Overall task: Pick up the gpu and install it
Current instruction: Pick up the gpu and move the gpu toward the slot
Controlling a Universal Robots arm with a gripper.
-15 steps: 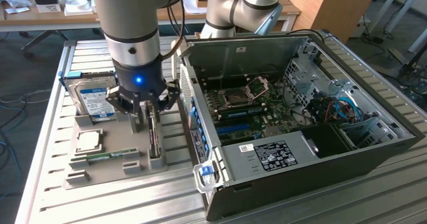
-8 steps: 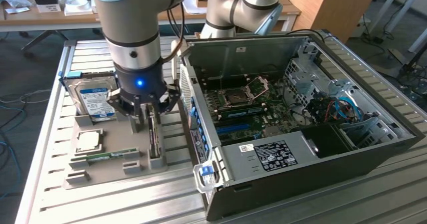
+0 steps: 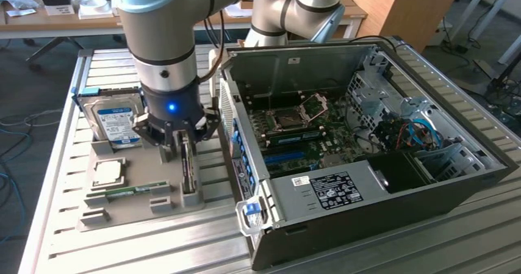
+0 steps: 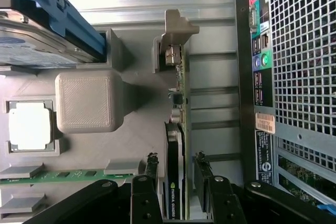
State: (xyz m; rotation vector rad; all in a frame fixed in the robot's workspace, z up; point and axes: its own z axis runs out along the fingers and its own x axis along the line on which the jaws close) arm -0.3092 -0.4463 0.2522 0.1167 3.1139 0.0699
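The gpu stands on its edge in a slot of the grey holder, to the exterior view's left of the open computer case. In the wrist view the gpu shows its green board edge, its black cooler and its metal bracket at the far end. My gripper hangs right over the card's near end. It is open, and the fingertips straddle the card with a small gap on each side. Nothing is held.
The holder also carries a hard drive with a blue-white label, a processor and a memory stick. A grey block rises beside the card. The case's perforated rear wall stands close to the card.
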